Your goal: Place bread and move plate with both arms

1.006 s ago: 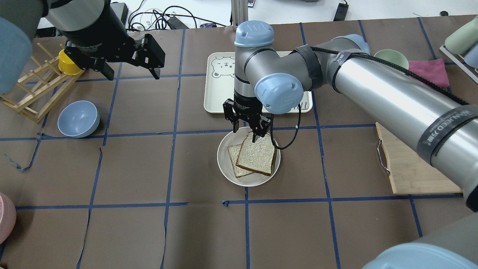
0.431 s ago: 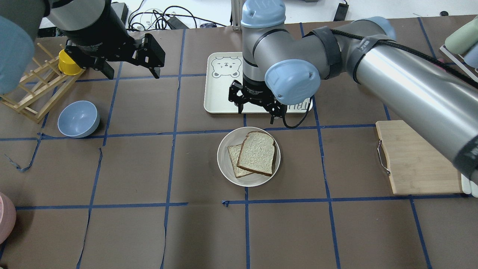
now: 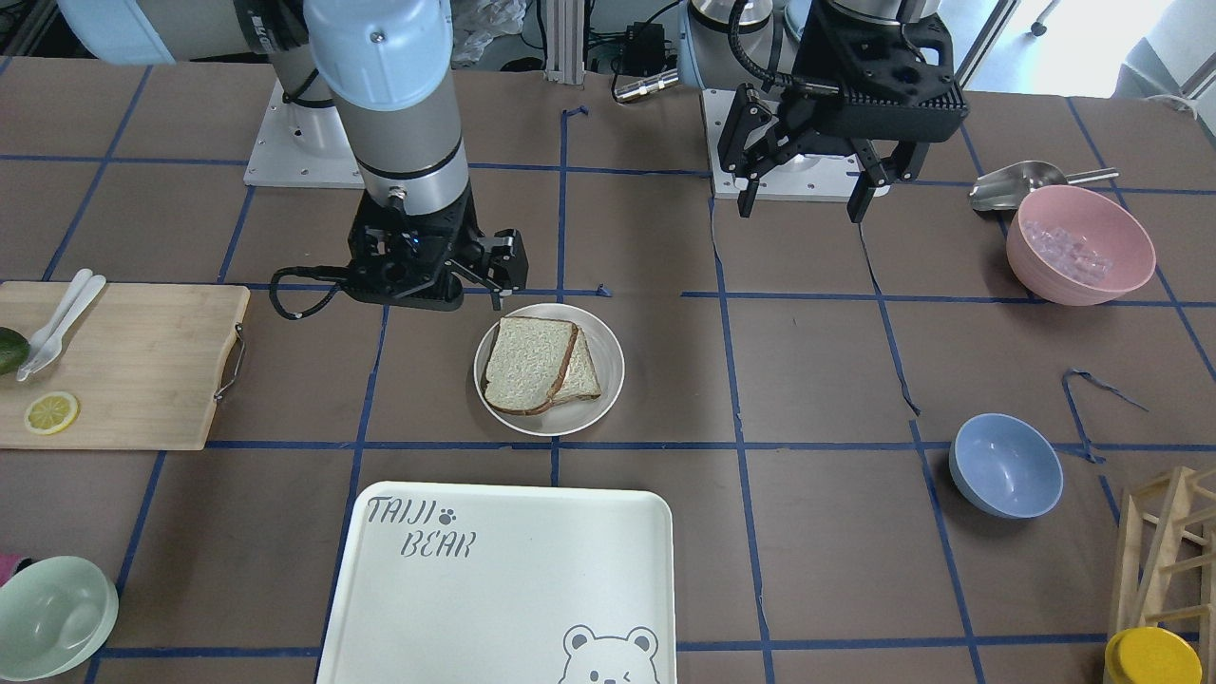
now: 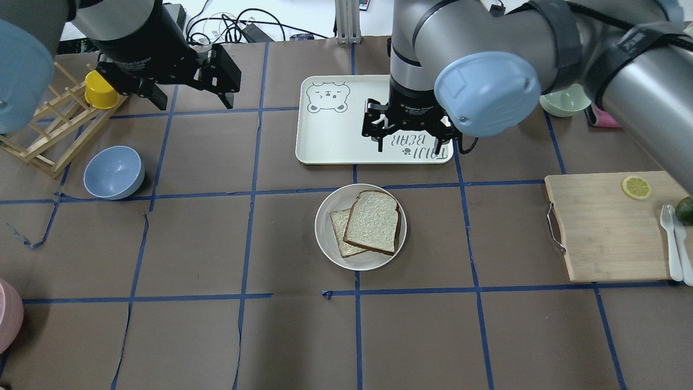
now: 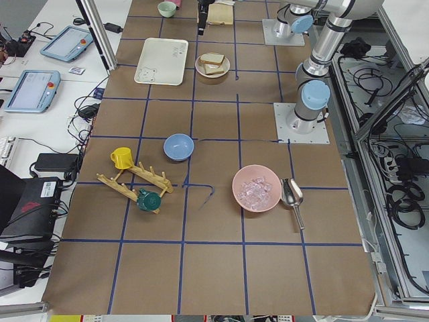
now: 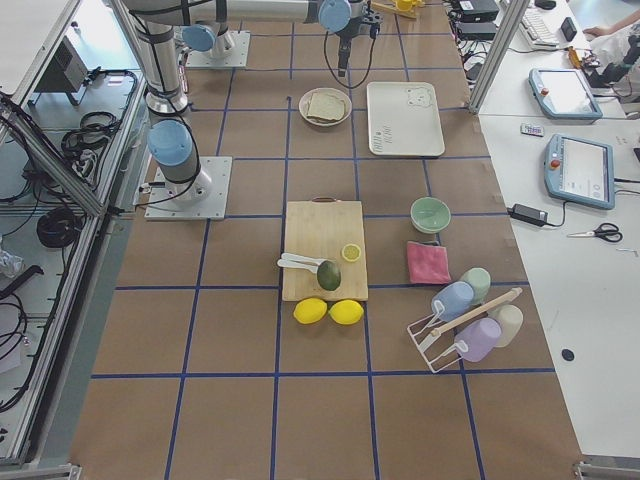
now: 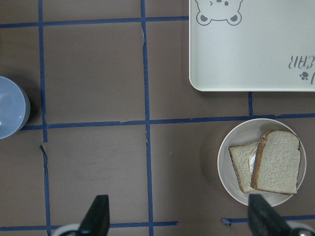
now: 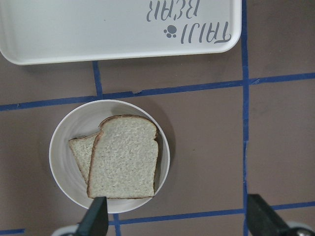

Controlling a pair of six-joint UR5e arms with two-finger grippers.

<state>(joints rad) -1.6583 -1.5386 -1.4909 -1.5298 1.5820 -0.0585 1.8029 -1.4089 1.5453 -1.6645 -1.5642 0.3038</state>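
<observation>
A cream tray [image 4: 330,135], blue bowl [image 4: 113,172] and wooden board [image 4: 601,233] sit apart.

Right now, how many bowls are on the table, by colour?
Pink bowl: 1
Blue bowl: 1
Green bowl: 1
Total: 3

"TAIJI BEAR" printed on the cream tray [image 3: 532,532]

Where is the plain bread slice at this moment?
In the overhead view the bread lies on the plate near the view's centre, overlapping another slice, directly below the tray.
</observation>
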